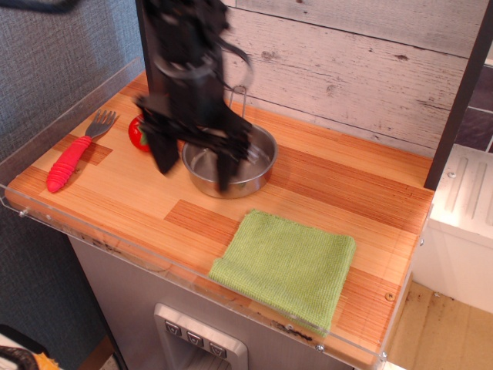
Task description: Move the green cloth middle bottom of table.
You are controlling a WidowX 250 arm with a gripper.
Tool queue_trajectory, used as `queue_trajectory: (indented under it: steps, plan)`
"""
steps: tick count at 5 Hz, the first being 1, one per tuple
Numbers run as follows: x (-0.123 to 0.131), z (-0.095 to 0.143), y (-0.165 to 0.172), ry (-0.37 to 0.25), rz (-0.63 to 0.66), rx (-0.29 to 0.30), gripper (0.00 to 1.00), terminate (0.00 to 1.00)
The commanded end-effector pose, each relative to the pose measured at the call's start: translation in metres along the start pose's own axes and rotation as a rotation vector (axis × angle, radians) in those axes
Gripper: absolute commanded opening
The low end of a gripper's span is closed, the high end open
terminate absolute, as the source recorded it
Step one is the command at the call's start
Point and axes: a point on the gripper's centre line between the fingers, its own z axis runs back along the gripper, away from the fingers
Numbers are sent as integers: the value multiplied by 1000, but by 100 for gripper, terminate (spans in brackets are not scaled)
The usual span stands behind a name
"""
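Observation:
The green cloth [286, 264] lies flat and folded on the table [339, 177], near the front edge toward the right. My gripper [194, 166] is open and empty, blurred by motion, hanging over the left rim of the steel bowl [250, 158]. Its two fingers [223, 169] point down, well apart. The gripper is up and to the left of the cloth, not touching it.
A red-handled grey fork [75, 154] lies at the left of the table. A red ball-like object [139, 133] sits behind the arm. A clear acrylic rim [154, 258] runs around the table edges. A white cabinet [466, 223] stands to the right.

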Motion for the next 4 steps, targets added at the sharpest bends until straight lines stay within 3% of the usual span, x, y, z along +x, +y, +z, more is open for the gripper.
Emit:
queue_trajectory:
  steps: [1,3,4]
  plan:
    - [-11,-4,-45,-37,-4,-22,100,0]
    - [-8,-40,-82,26,-35,-8,100,0]
    - [-8,-58,-96,44,-65,28,100,0]
